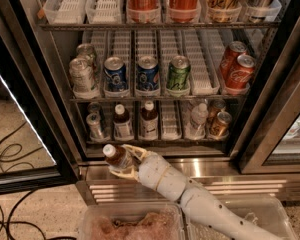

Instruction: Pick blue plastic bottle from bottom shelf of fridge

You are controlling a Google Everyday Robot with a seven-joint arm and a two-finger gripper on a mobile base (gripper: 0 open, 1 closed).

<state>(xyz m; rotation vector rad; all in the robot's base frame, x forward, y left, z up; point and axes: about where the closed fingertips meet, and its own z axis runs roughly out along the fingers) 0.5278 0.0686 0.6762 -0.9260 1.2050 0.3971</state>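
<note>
The gripper (119, 160), at seven o'clock from the bottom shelf (160, 140), is clamped on the bottle (115, 155), cap pointing ten o'clock, outside the fridge (205, 167).

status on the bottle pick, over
Gripper shut on blue plastic bottle, below the bottom shelf, in front of the steel base. Bottle tilted, off the shelf. Nothing blocking it.

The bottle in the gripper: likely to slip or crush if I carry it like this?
The blue plastic bottle lies tilted across the gripper, outside the fridge, so its smooth round body may twist or slide. Small plastic: probably light, slightly squeezable, unlikely to break.
</note>
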